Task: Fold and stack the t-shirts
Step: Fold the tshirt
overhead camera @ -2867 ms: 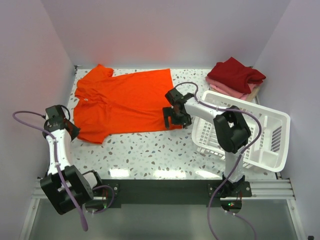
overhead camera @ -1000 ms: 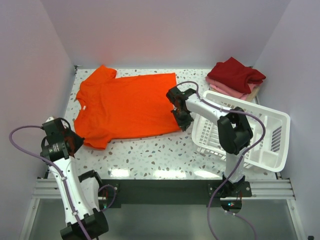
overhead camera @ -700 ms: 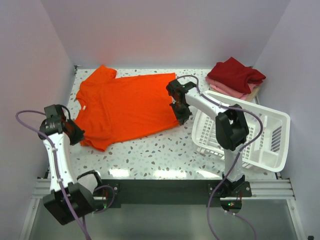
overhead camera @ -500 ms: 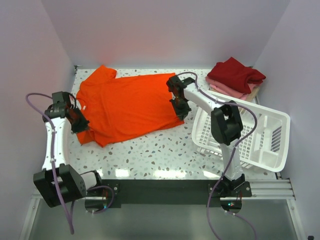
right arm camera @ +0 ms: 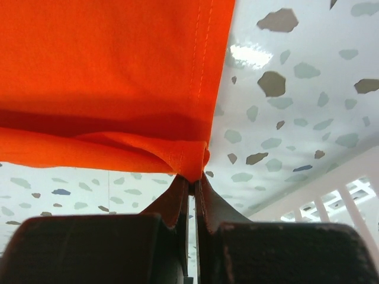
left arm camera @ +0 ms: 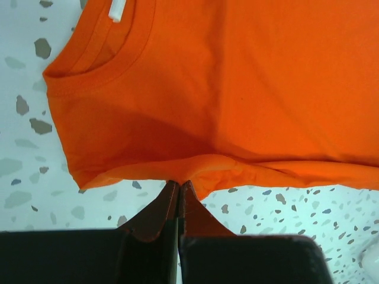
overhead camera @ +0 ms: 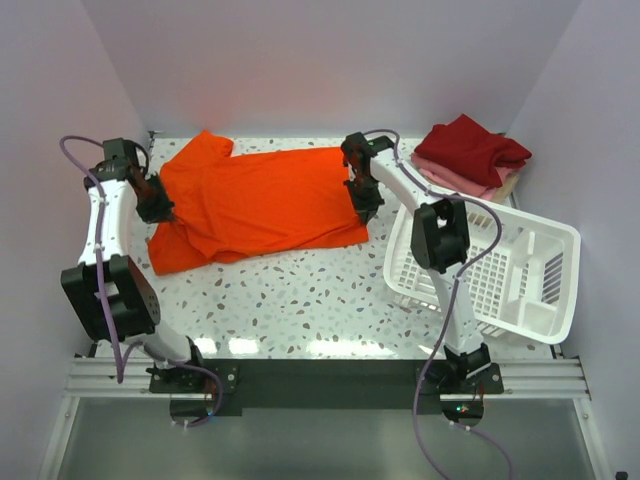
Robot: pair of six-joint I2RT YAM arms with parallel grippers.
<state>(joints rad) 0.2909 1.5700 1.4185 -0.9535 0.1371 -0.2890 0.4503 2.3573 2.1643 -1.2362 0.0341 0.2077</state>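
Note:
The bright orange-red t-shirt (overhead camera: 262,198) lies spread on the speckled table, collar to the left, its near edge lifted and doubled back over itself. My left gripper (overhead camera: 157,206) is shut on the shirt's fold near the collar (left arm camera: 179,184). My right gripper (overhead camera: 363,203) is shut on the hem corner (right arm camera: 193,177) at the shirt's right end. In the left wrist view the orange cloth (left arm camera: 249,83) hangs from the pinch with the collar at upper left. A sleeve (overhead camera: 172,252) still lies flat at the near left. Folded dark red, pink and beige t-shirts (overhead camera: 470,152) sit stacked at the back right.
A white lattice basket (overhead camera: 540,285) lies tilted at the right, close to the right arm; its edge (right arm camera: 331,195) shows in the right wrist view. Walls close in the table on the left, back and right.
Both grippers have moved toward the back wall with the shirt's near edge pinched, drawing it over the shirt's far half. The basket and the folded stack have not moved.

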